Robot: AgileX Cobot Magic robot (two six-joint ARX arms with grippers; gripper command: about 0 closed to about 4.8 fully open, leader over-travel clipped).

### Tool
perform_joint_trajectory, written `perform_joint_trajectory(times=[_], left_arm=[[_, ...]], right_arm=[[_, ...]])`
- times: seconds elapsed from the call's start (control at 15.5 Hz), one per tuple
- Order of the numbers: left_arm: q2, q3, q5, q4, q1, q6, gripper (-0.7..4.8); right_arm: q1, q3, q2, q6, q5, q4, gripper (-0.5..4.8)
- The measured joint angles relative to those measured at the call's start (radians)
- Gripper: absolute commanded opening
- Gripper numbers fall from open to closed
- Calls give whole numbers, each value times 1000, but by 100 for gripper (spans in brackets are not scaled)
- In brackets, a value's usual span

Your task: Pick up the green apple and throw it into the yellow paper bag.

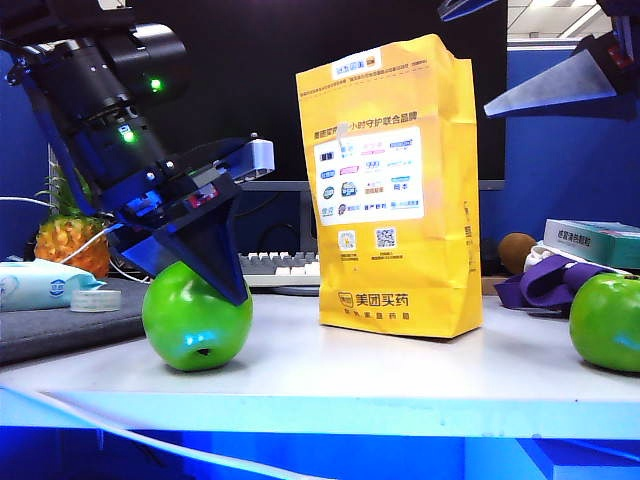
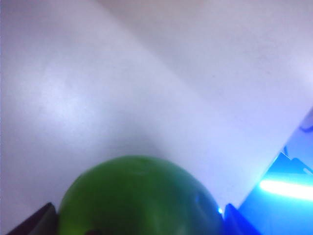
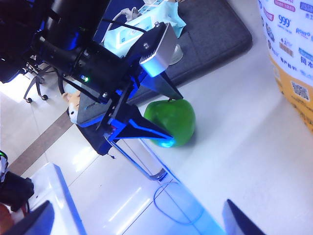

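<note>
Green apple (image 1: 195,320), near left of the table (image 1: 400,370): straddled by the left gripper (image 1: 215,270), jaws spread wide and not yet closed. Yellow paper bag (image 1: 395,190) stands right of it. Right gripper (image 1: 560,85) (raised far right, apparently open) is farther off.

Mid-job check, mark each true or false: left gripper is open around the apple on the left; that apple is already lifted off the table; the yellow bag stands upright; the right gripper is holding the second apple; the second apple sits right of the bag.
1. The left gripper is open, with its fingers on either side of the green apple. True.
2. That apple is lifted off the table. False: it rests on the tabletop.
3. The yellow paper bag stands upright. True.
4. The right gripper holds the second apple. False: it is open, holds nothing and hangs high above the table.
5. The second apple sits right of the bag. True.
</note>
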Motion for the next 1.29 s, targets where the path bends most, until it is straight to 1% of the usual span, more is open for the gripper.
perform_joint_trajectory(times=[0.06, 0.19, 0.32, 0.39, 0.45, 0.65, 0.71, 0.78, 0.9, 1.03, 1.16, 1.23, 1.29], left_arm=[[-1, 4, -3, 0, 0, 2, 216], [-1, 14, -4, -8, 0, 5, 171], [7, 69, -31, -77, -1, 20, 151], [11, 122, -45, -121, 0, 29, 151], [11, 155, -49, -139, 0, 31, 151], [10, 320, -69, -186, -1, 45, 151], [11, 384, -84, -238, -1, 54, 151], [11, 477, -104, -302, 0, 58, 151], [2, 621, -115, -372, 0, 59, 150], [-27, 750, -125, -453, -5, 75, 147], [-69, 810, -97, -462, -18, 94, 147], [-83, 854, -19, -446, -28, 112, 147], [-84, 871, 39, -414, -33, 119, 147]], right_arm=[[0, 0, 0, -1, 12, 15, 479], [0, 0, 0, -3, 23, 32, 479], [0, 0, 0, -3, 31, 51, 479], [0, 0, 0, -3, 32, 58, 479], [0, 0, 0, -3, 33, 62, 479], [0, 0, 0, -3, 33, 66, 479], [-1, 0, 0, -3, 35, 69, 479], [-3, 0, 0, -20, 50, 69, 479], [-3, 0, 0, -45, 90, 70, 479], [-3, 0, 0, -71, 161, 82, 479], [-6, 0, 0, -76, 185, 109, 479], [-5, 0, 0, -77, 185, 134, 479], [-5, 0, 0, -77, 185, 152, 479]])
